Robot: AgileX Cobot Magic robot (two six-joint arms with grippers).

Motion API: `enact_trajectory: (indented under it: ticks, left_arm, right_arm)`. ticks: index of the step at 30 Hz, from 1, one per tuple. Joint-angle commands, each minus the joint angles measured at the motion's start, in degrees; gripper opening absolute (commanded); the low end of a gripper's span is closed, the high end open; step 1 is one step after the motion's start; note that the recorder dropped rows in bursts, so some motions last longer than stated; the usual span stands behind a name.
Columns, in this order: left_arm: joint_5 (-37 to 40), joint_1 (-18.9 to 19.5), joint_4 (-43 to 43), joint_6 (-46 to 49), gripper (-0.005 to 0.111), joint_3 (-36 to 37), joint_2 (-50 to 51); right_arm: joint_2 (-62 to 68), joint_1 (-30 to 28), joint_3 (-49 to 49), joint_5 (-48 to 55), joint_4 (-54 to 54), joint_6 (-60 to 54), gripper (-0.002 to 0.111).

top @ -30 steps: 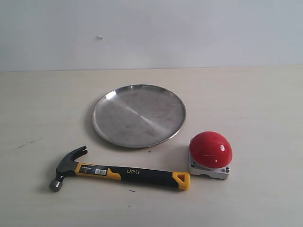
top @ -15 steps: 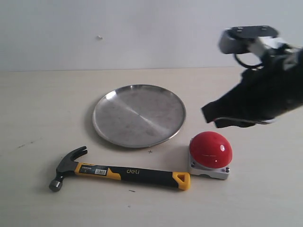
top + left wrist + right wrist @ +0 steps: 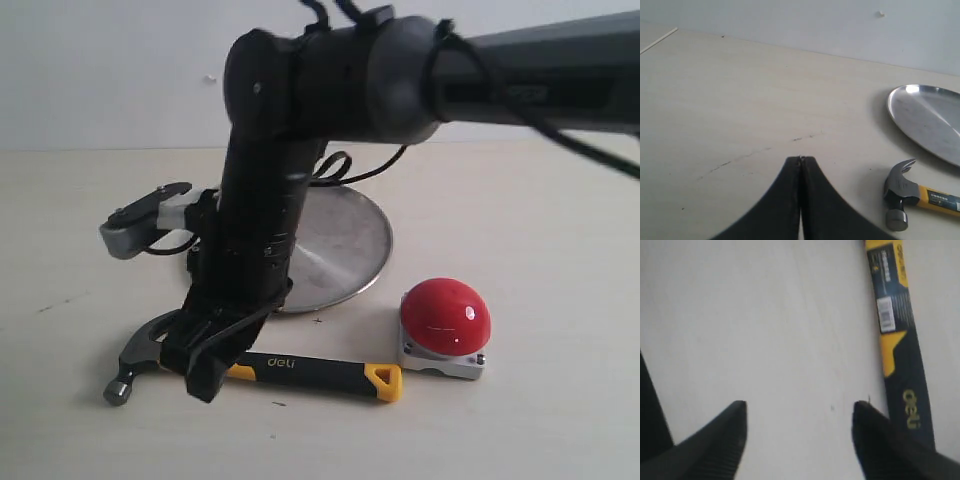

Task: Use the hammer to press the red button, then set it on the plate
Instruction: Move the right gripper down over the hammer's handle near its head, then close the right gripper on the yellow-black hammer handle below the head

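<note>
The hammer (image 3: 310,372) lies flat on the table, its dark head (image 3: 133,362) to the left and its yellow end near the red button (image 3: 446,315). My right gripper (image 3: 205,378) has reached across from the right and hangs low over the handle just behind the head. In the right wrist view it (image 3: 800,410) is open over bare table, with the "deli" handle (image 3: 897,340) just outside one finger. The silver plate (image 3: 345,240) lies behind, partly hidden by the arm. My left gripper (image 3: 801,159) is shut and empty, with the hammer head (image 3: 900,192) and plate (image 3: 930,120) off to its side.
The right arm's dark bulk (image 3: 270,150) spans the scene from the upper right down to the hammer, with a grey wrist camera mount (image 3: 140,225) sticking out left. The pale table (image 3: 560,430) meets a white wall behind.
The right arm entered from the right, swept across above the button and plate, and came down over the hammer's handle near the head. The hammer, button and plate stayed put.
</note>
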Motion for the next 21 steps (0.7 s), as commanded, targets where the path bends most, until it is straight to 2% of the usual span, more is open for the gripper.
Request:
enact_trajectory:
  ticks: [1,8,16,21]
  left_arm:
    - [-0.17,0.15,0.1,-0.17,0.0,-0.05,-0.39]
    - [-0.17,0.15,0.1,-0.17,0.0,-0.05,-0.39]
    - [-0.17,0.15,0.1,-0.17,0.0,-0.05,-0.39]
    - [-0.17,0.15,0.1,-0.17,0.0,-0.05,-0.39]
  right_arm:
    - [7.7,0.59,-6.2,-7.44,-3.3,-4.94,0.081]
    - [13.32,0.59,-10.17,-14.17,-9.13,-7.82,0.077]
    - [15.77,3.65,-11.72,-14.65,-11.25,-11.52,0.077]
    - [15.89,5.29,-11.72,-16.43,-16.81,-9.85,0.075]
